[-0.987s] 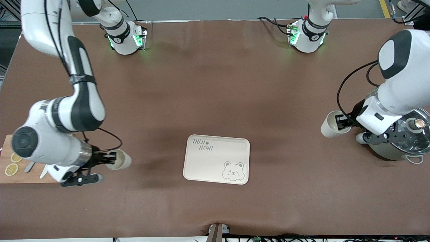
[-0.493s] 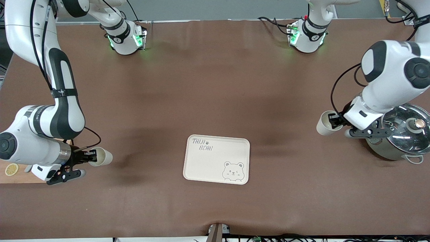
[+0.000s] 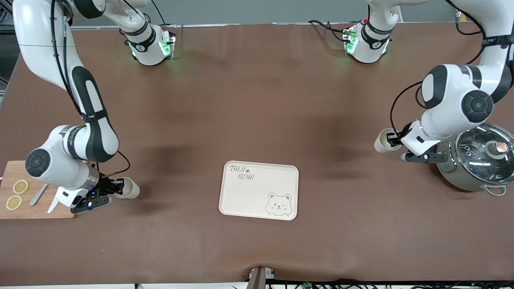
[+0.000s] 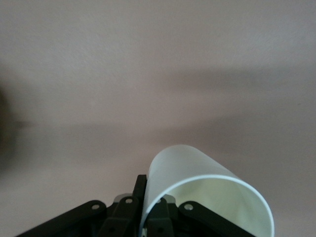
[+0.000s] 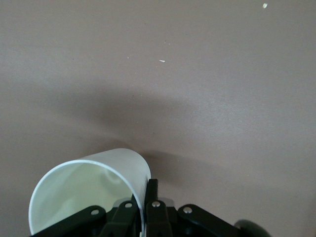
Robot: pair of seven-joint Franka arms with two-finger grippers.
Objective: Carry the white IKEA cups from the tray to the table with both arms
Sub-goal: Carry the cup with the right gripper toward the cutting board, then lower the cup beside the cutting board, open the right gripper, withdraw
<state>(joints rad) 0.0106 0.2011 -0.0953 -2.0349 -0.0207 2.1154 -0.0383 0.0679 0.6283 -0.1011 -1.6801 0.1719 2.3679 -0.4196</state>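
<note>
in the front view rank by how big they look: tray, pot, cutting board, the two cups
1. tray
2. pot and cutting board: both partly hidden, too close to rank
3. the two cups: alike

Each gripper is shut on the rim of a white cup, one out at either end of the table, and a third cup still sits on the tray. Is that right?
Not quite. The front view shows the tray bare, with no third cup on it. The rest holds: the left gripper is shut on one white cup, the right gripper on the other cup, one toward each end of the table.
</note>
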